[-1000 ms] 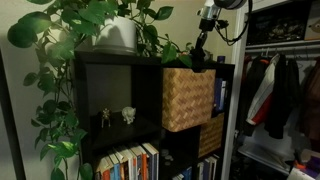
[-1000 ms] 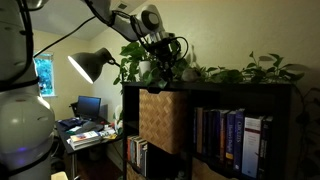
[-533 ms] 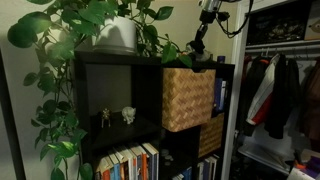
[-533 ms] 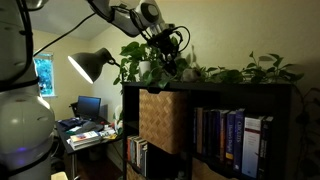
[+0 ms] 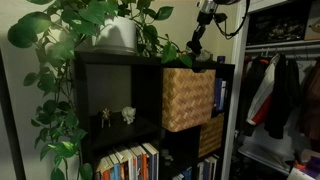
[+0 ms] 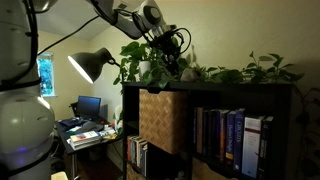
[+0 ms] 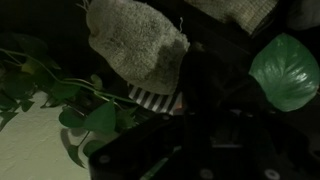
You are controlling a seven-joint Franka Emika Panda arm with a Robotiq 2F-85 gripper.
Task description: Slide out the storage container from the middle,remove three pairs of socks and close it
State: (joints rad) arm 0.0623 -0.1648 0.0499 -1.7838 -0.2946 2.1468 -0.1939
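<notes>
My claw [image 5: 197, 48] hangs above the top of the dark cubby counter [image 5: 80, 100], among the trailing leaves of the plant [image 5: 90, 18]; it also shows in an exterior view [image 6: 167, 55]. Its fingers are all but pressed together, though the wrist view is dark. That view does show a grey woolly sock [image 7: 135, 42] with a striped cuff close up, beside a broad green leaf [image 7: 286, 70]. The storage container [image 5: 187, 98], light woven wicker, sits in an upper cubby just below the claw, its front sticking out past the counter's face, seen again at [image 6: 160, 120]. Books [image 6: 225, 135] fill the neighbouring cubby
</notes>
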